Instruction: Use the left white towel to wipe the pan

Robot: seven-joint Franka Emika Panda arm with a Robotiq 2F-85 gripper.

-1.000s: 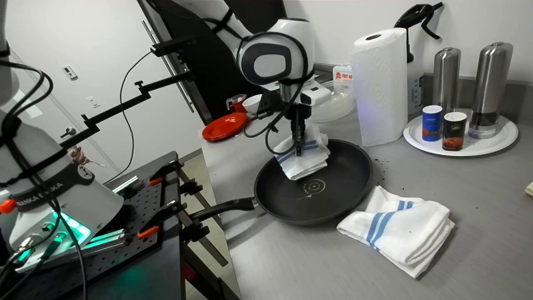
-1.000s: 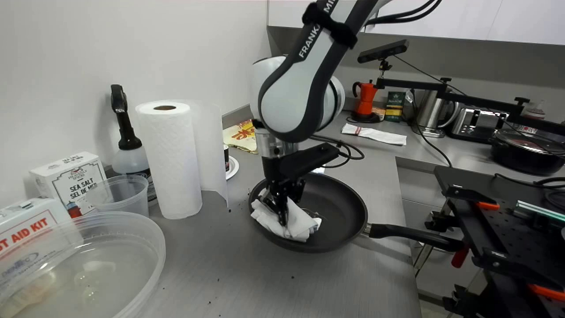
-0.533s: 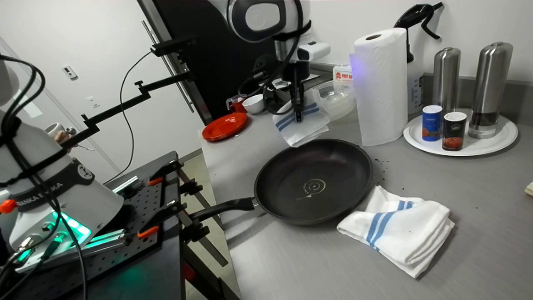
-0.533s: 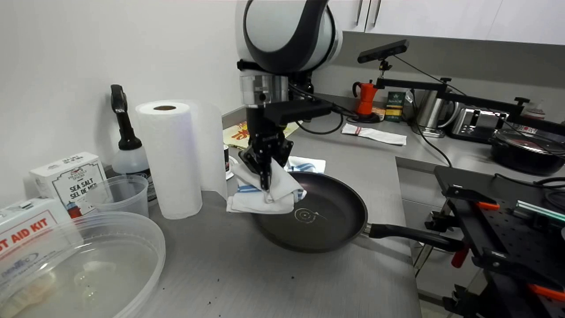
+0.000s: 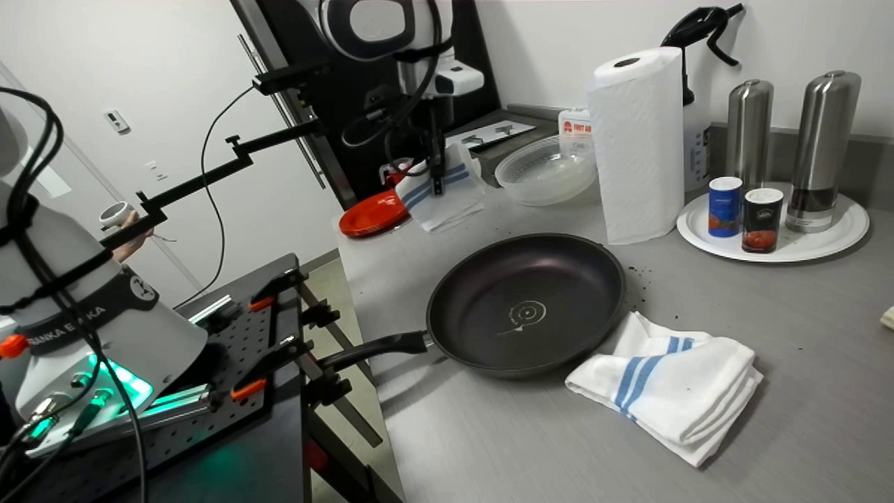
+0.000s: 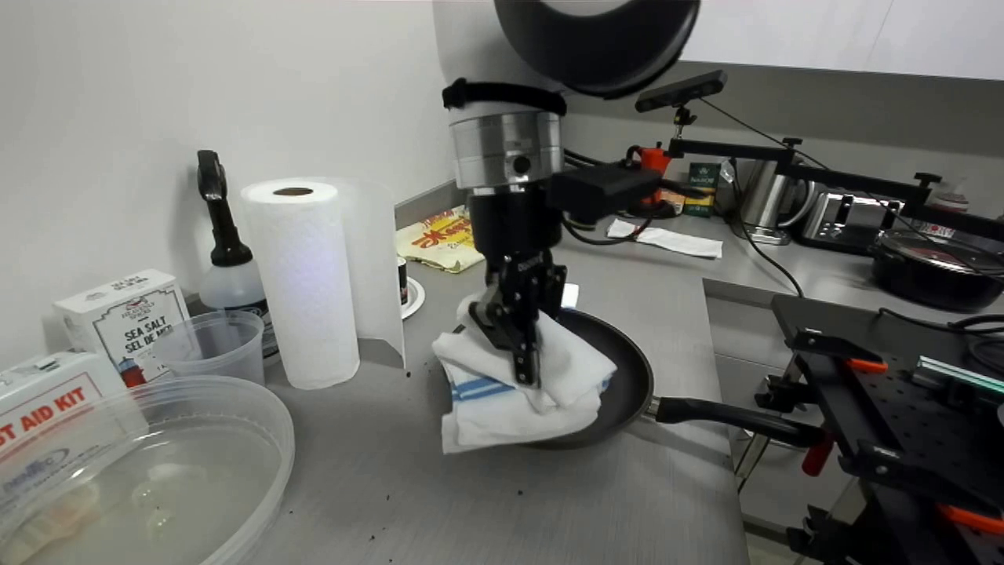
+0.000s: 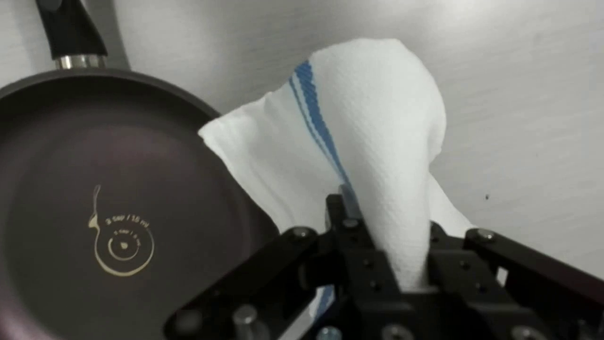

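While pinching folded white towel tight in gripper, just lifted it out of pan, now above counter beside pan; judge wiping paused, perhaps finished, expect set-down or another pass

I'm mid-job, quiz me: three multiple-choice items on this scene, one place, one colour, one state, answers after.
1. Where does the pan handle end?
A against the wall
B beyond the counter
C over the white plate

2. Stripe colour of the folded towel beside the pan?
A blue
B red
C green

3. How is the tool?
A open
B shut, empty
C shut on a second towel

1 B: it overhangs in both exterior views.
2 A: an exterior view shows blue bands.
3 C: the wrist view shows cloth pinched in it.
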